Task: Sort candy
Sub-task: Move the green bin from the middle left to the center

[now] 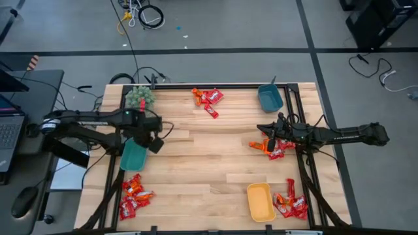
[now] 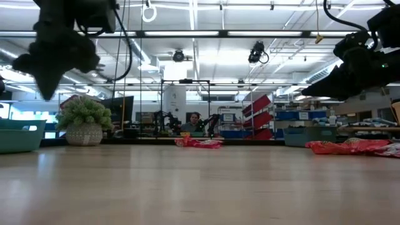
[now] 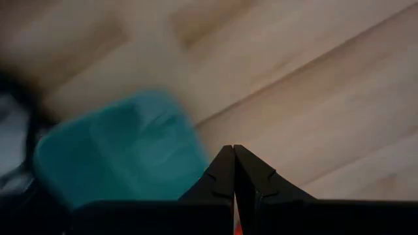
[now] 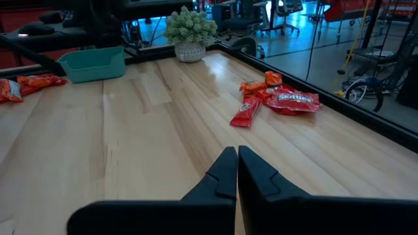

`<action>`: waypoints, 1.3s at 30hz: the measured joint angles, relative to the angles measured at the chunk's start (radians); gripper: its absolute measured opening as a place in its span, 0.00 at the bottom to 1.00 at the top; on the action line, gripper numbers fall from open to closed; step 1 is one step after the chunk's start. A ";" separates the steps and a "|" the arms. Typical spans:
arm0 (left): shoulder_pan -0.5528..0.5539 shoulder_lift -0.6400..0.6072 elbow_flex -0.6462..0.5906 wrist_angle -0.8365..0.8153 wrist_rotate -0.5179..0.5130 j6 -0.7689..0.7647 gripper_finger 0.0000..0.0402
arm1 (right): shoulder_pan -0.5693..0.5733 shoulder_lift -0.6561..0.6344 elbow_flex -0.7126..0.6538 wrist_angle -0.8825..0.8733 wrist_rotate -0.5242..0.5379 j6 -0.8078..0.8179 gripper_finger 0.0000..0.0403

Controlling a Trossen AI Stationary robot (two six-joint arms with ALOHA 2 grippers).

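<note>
The wooden tabletop (image 1: 215, 156) stands on a grey floor (image 1: 228, 26) with loose cables (image 1: 147, 14) behind it. Ceiling light strips (image 2: 187, 34) run overhead. Beyond the tabletop, blue storage shelving (image 2: 306, 115) and a seated person (image 2: 194, 122) are visible.

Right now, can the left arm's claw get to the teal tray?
Probably yes. The left claw hangs shut just above the teal tray, with nothing between them; it would only need to open and come down.

Only legible txt: "Skittles" on a red candy pack (image 4: 292, 100) in the pile nr the potted plant (image 4: 190, 32); nothing else readable.
</note>
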 joint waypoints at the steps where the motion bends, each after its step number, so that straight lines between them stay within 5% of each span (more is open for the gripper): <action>1: -0.019 0.012 0.000 -0.026 -0.001 -0.021 0.01 | 0.000 0.000 0.000 0.000 0.000 0.000 0.01; 16: -0.155 0.186 -0.052 -0.021 -0.059 -0.103 0.01 | 0.000 0.000 0.000 0.000 0.000 0.000 0.01; 27: -0.164 0.205 -0.146 0.250 -0.046 -0.097 0.01 | 0.000 0.000 0.000 0.000 0.000 0.000 0.01; 39: -0.159 0.206 -0.148 0.616 -0.202 -0.034 0.01 | 0.000 0.000 0.000 0.000 0.000 0.000 0.01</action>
